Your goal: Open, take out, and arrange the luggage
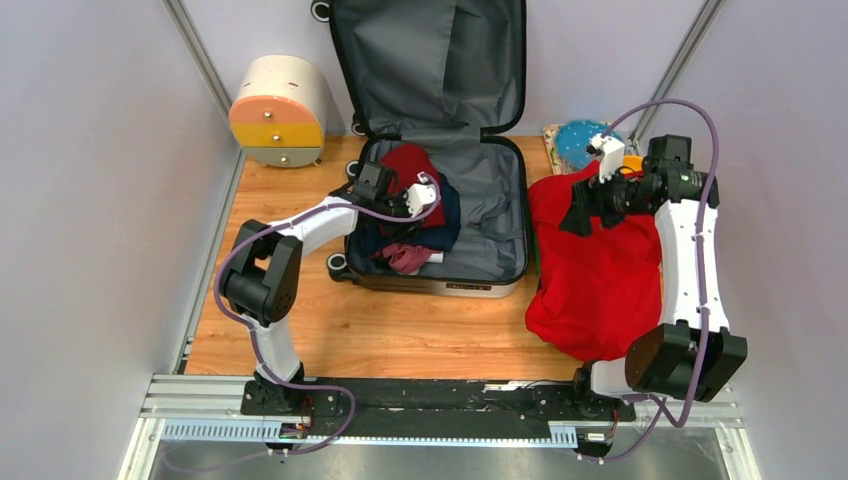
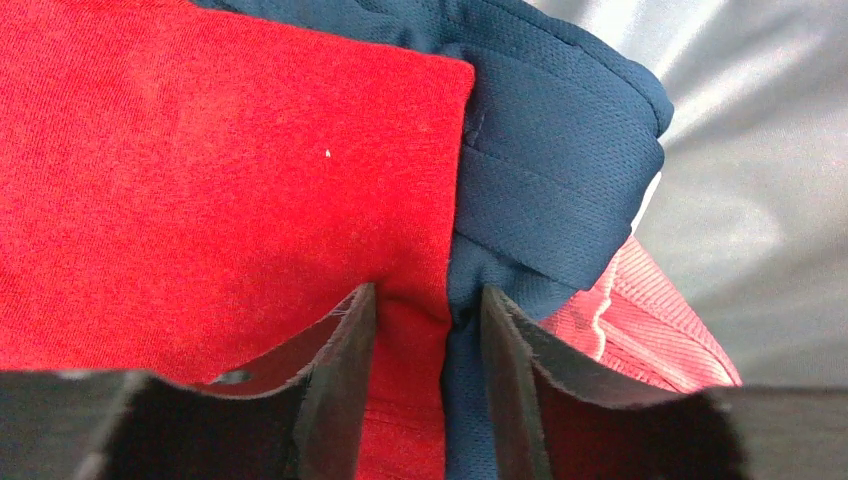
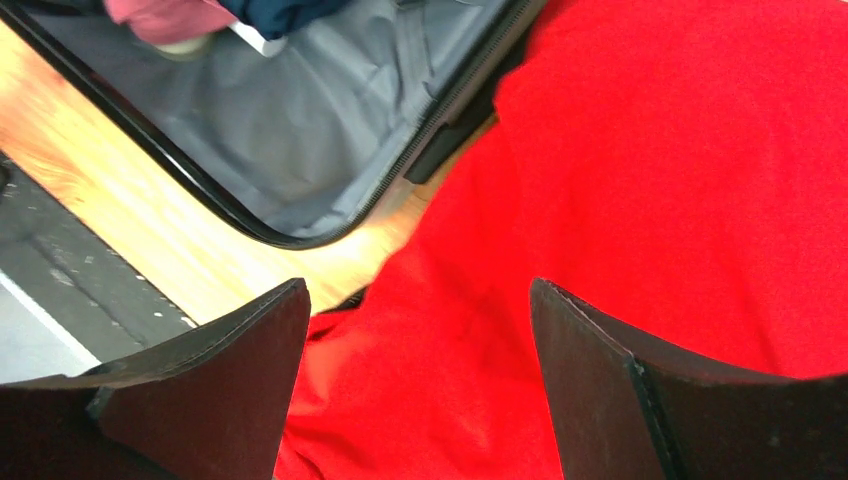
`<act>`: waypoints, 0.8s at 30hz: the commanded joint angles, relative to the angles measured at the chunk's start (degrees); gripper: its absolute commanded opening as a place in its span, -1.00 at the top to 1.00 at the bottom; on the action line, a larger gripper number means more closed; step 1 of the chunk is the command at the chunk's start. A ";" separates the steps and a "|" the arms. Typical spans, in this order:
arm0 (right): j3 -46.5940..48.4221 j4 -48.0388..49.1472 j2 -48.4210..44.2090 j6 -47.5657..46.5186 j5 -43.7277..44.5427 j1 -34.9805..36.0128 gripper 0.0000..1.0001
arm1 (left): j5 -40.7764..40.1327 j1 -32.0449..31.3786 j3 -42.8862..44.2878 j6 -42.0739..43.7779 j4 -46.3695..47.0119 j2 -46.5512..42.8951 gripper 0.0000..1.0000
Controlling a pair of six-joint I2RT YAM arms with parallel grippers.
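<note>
The large hard-shell suitcase with grey fabric lining (image 1: 440,287) lies open at the far middle of the wooden worktop (image 1: 400,330), its lid propped upright against the back wall. In the left half of its tray sits a heap of clothes: a dark red knit garment (image 2: 200,180) on top, a navy mesh garment (image 2: 550,170) beside and under it, and a pink ribbed piece (image 2: 640,310) at the near edge. The left pincer (image 2: 430,300) reaches into this heap, its fingers drawn close on either side of the seam where red meets navy; whether they nip that fold is hard to judge. Right of the case, touching its side, a bright red cloth (image 1: 600,290) lies spread on the worktop. The right pincer (image 3: 420,300) hovers over it, spread wide and gripping nothing. A round cream box with orange and yellow drawers (image 1: 278,110) stands at the far left corner.
</note>
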 commanded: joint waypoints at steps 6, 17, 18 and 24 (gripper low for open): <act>-0.54 15.73 2.73 22.02 -4.61 9.89 -0.69 | 7.48 2.09 1.54 -4.17 4.27 -1.69 0.48; 6.04 37.98 20.29 54.28 5.75 27.02 -0.61 | 11.62 6.92 -1.19 -14.55 8.13 -5.04 0.39; 6.04 39.46 21.36 57.60 6.89 27.74 -0.51 | 11.62 7.10 -1.54 -14.90 9.27 -5.73 0.39; 7.97 46.95 31.19 64.75 8.05 30.90 -0.28 | 11.62 7.28 -3.30 -15.08 10.78 -8.11 0.24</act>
